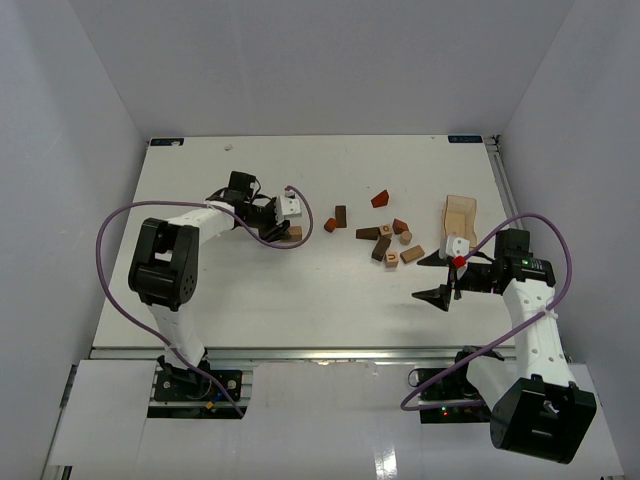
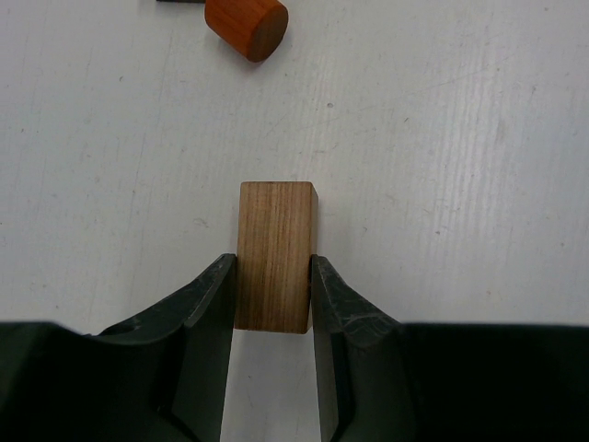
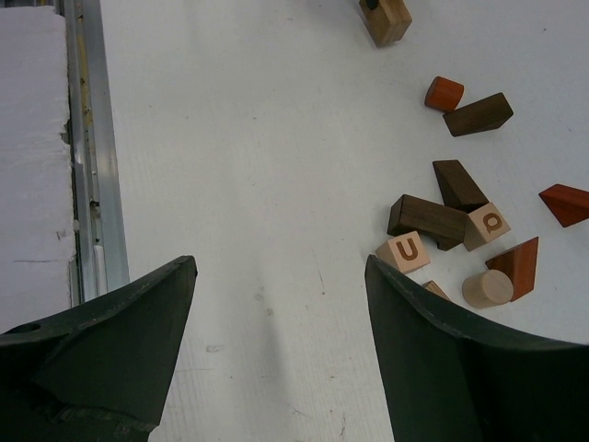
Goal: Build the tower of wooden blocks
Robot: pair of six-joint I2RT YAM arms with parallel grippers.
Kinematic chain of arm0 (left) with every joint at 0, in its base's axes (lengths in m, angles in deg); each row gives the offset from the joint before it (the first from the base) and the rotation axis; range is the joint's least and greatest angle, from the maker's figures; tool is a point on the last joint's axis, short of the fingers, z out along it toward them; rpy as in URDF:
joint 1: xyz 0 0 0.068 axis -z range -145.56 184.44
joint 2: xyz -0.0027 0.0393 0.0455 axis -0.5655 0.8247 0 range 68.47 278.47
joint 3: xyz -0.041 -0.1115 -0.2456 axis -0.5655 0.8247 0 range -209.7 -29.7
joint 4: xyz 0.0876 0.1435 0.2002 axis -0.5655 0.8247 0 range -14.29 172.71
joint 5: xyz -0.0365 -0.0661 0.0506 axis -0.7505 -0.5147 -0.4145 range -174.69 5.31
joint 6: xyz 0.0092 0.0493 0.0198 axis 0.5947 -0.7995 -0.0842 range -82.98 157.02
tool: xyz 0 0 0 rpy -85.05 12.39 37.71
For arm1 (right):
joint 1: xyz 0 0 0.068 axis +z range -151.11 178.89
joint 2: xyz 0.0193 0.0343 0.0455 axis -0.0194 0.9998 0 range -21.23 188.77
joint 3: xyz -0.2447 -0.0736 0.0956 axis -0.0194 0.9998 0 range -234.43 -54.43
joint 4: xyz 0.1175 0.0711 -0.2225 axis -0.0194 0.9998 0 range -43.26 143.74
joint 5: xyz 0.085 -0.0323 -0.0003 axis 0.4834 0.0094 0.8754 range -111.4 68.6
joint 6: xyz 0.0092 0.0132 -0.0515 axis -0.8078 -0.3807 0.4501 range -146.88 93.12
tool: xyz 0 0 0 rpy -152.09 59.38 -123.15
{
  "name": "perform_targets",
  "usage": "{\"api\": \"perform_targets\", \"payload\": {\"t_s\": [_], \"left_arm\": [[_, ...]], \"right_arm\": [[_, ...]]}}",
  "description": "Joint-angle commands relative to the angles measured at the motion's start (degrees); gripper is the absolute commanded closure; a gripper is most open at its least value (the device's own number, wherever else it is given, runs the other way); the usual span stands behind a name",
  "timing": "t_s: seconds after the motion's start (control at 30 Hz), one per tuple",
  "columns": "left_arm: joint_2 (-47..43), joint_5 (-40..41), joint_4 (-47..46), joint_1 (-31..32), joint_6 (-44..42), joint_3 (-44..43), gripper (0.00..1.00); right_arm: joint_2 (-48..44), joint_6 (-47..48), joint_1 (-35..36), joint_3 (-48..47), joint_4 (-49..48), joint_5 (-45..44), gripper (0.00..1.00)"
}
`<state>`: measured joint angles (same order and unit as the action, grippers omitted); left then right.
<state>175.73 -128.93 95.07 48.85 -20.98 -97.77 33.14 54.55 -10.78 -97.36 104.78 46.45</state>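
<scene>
Table [image 1: 300,300] white, walled on three sides, arm bases at the near edge.

Left arm [image 1: 165,265] reaches to the far left of centre, with a purple cable [image 1: 110,235] looping around it. Right arm [image 1: 530,320] stands on the right and bends in toward the middle.

Pale wooden tray [image 1: 460,216] lies on the right, just beyond the right arm's wrist.

Wood block tower [image 1: 385,242] is not stacked. It is a loose scatter of small blocks lying flat, right of centre, between the two arms. From the right wrist, two tan lettered cubes, a dark brown bar, a tan cylinder and reddish wedges lie close together or touching.

Right gripper [image 1: 438,277] is just near and right of the scatter. Its fingers are spread wide with nothing between them, only bare table below.

Left gripper [image 1: 291,226] is low over the table. Its fingers [image 2: 207,313] are clenched on the two sides of a tan block [image 2: 276,239], which stands well left of the scatter.

Red-brown cylinder [image 2: 246,26] lies on its side just right of the tan block, apart from it. A dark brown block [image 1: 341,215] is beside the cylinder.
</scene>
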Motion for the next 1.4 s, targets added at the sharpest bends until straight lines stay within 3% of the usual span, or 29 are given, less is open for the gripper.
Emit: {"api": "perform_targets", "payload": {"t_s": [0.0, 0.17, 0.23, 0.3, 0.4, 0.53, 0.57, 0.6, 0.83, 0.9, 1.1, 1.2, 1.27, 1.37], "left_arm": [[0.5, -3.6, 0.9, -1.1, -6.5, -1.9, 0.95], [1.0, -3.5, 0.9, -1.3, -7.9, -1.8, 0.86], [1.0, -3.4, 0.8, -1.4, -8.1, -1.2, 0.70], [0.9, -3.4, 0.2, -1.5, -8.0, -0.6, 0.66], [0.3, -3.3, -1.1, -1.7, -7.3, 0.5, 0.39], [-0.5, -3.0, -1.9, -2.0, -5.6, 0.7, 0.21], [-0.8, -3.2, -2.0, -2.0, -5.2, 0.6, 0.08], [-1.2, -3.3, -2.3, -2.1, -4.5, 0.6, 0.03], [-9.3, -4.7, -8.4, -2.2, 6.8, 1.6, 0.02], [-13.4, -5.0, -12.5, -2.1, 16.9, 2.9, 0.02], [-26.3, 2.8, -21.6, -1.9, 46.5, 8.5, 0.02], [-33.3, 17.0, -19.7, -2.0, 63.8, 12.1, 0.02], [-38.2, 22.6, -16.1, -2.0, 68.9, 15.6, 0.02], [-43.9, 24.0, -14.7, -2.4, 72.8, 22.1, 0.02]], "right_arm": [[-0.4, 0.0, -0.2, 0.1, -0.5, 1.2, 0.20], [-0.7, 0.0, -0.3, 0.1, -0.4, 1.3, 0.19], [-0.8, 0.0, -0.2, 0.1, -0.4, 1.3, 0.19], [-1.0, 0.0, -0.2, 0.1, -0.5, 1.3, 0.19], [-1.1, 0.0, -0.3, 0.2, -0.4, 1.3, 0.18], [-1.3, 0.0, -0.2, 0.2, -0.5, 1.3, 0.18], [-1.3, 0.0, -0.3, 0.2, -0.4, 1.4, 0.18], [-1.4, 0.0, -0.3, 0.3, -0.5, 1.4, 0.18], [-1.2, -0.1, -0.2, 0.6, -0.8, 1.5, 0.18], [-1.5, -2.0, -0.3, 1.0, -2.2, 1.7, 0.18], [-4.9, -27.0, 5.1, 2.7, -21.1, -5.4, 0.16], [-6.1, -39.5, 13.3, 2.4, -31.3, -15.6, 0.14], [-4.5, -47.8, 19.2, 1.3, -36.0, -24.7, 0.13], [1.2, -55.9, 24.8, -2.3, -38.9, -34.0, 0.13]]}}
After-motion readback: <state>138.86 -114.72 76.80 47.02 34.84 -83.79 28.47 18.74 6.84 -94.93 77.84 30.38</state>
